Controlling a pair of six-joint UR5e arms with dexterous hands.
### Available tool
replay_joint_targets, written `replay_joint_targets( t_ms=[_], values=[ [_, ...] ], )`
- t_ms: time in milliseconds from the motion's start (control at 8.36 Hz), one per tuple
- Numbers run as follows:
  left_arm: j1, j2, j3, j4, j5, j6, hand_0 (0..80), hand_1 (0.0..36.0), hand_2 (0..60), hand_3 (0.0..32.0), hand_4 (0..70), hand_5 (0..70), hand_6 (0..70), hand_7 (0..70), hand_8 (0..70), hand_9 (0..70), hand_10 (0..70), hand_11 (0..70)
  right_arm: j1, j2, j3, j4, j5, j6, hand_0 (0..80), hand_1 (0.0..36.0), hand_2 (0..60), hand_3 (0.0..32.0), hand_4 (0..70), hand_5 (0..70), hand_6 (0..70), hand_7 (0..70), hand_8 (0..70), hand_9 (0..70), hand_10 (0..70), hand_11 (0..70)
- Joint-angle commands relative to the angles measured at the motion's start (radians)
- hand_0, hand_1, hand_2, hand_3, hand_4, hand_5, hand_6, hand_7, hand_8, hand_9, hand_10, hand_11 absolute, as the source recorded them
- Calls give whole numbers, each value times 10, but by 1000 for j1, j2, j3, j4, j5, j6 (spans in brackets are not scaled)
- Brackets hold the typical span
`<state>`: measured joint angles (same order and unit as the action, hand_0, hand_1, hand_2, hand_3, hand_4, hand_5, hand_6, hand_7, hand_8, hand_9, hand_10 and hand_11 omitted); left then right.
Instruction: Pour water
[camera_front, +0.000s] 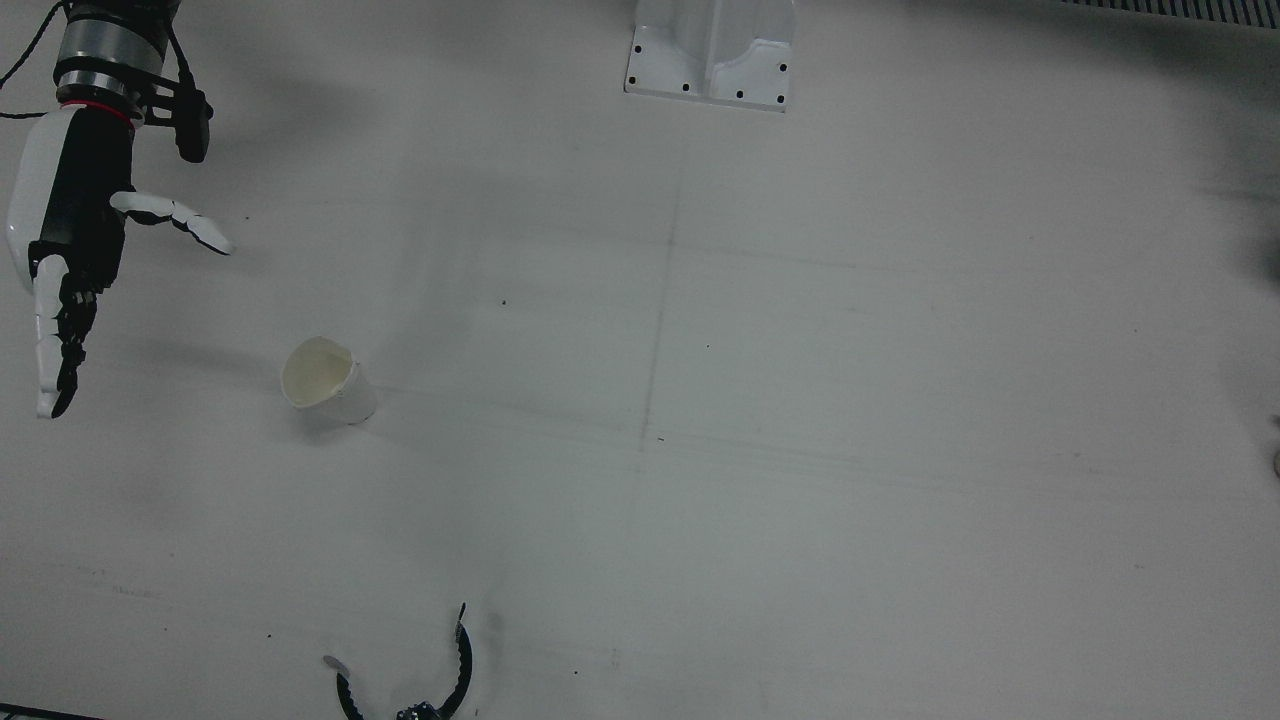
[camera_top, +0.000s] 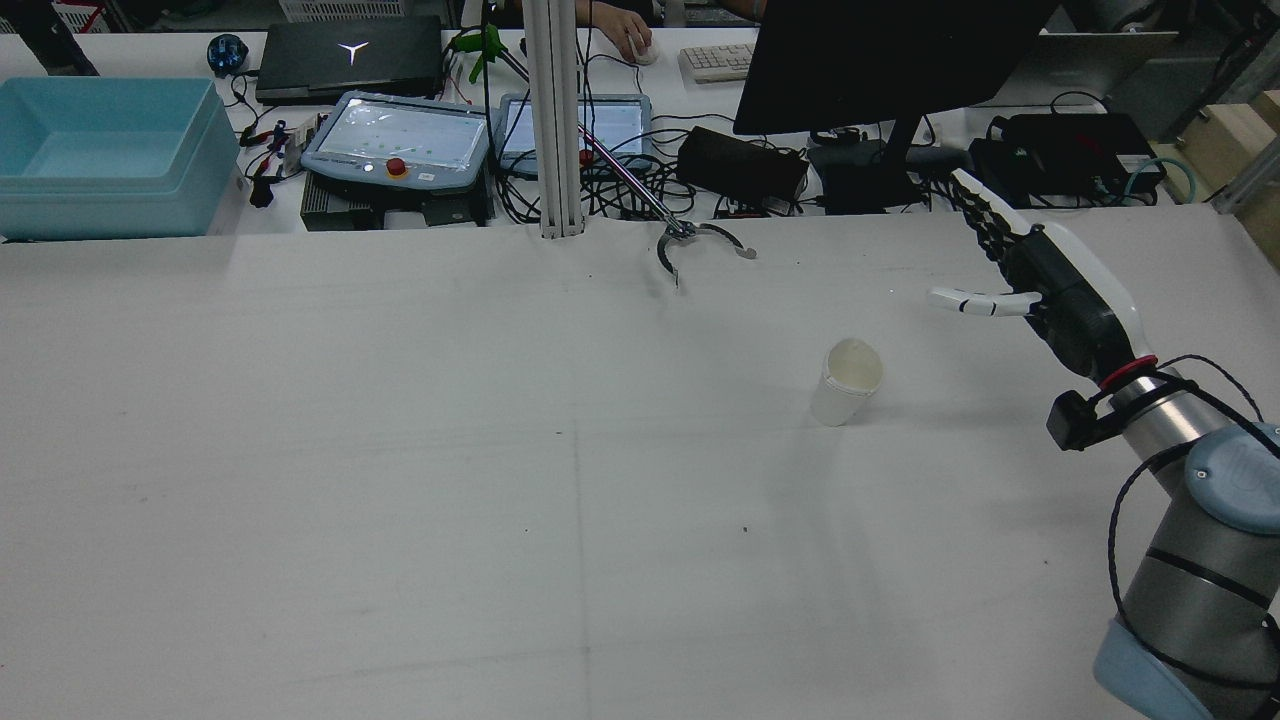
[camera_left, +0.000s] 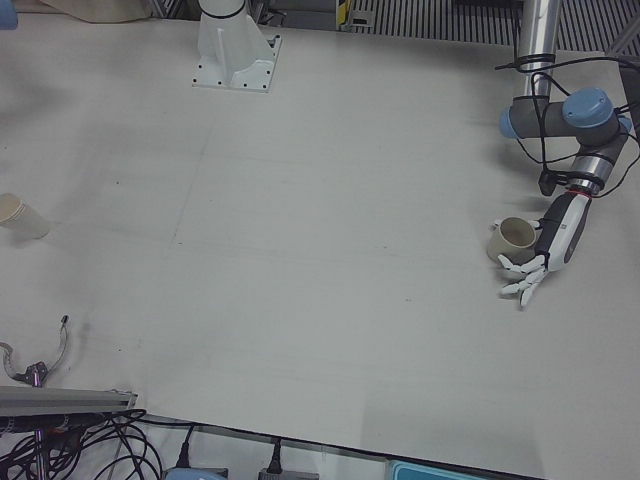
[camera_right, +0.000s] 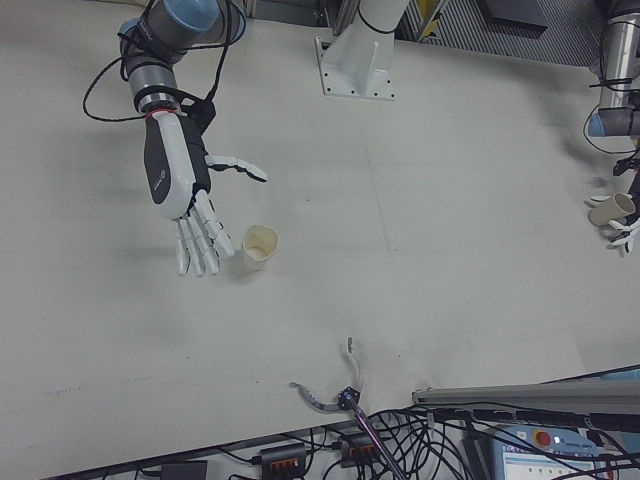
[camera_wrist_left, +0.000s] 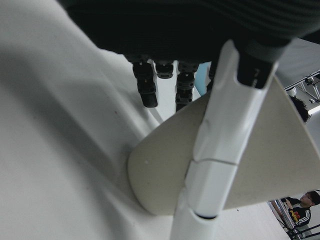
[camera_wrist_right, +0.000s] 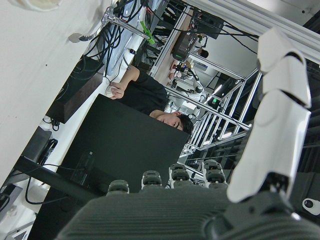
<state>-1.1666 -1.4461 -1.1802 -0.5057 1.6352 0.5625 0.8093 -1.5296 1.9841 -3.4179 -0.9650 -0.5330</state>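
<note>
Fingers (camera_right: 196, 243) of right hand spread, left's (camera_left: 524, 277) spread beside cup (camera_left: 512, 238); scuffed white table (camera_front: 800, 400).

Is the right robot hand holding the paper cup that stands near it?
No, in the right-front view the right robot hand hangs open beside the paper cup, fingers spread and not wrapped around it.
</note>
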Motion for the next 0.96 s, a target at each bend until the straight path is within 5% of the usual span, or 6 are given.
replay_joint_targets(
  t_ms=[0,838],
  values=[
    [-1,6,1,12,-3,-52,800,360,600,0,692,700,257,362,142,181,150,257,-1,5,-1,0,0,1,494,197,174,94,0,70,88,31,44,24,0,0],
    [-2,38,-132,42,23,-323,800,360,600,0,697,700,270,359,145,183,131,230,-2,14,-1,0,6,2,495,199,187,102,0,71,96,51,48,26,0,0]
  ],
)
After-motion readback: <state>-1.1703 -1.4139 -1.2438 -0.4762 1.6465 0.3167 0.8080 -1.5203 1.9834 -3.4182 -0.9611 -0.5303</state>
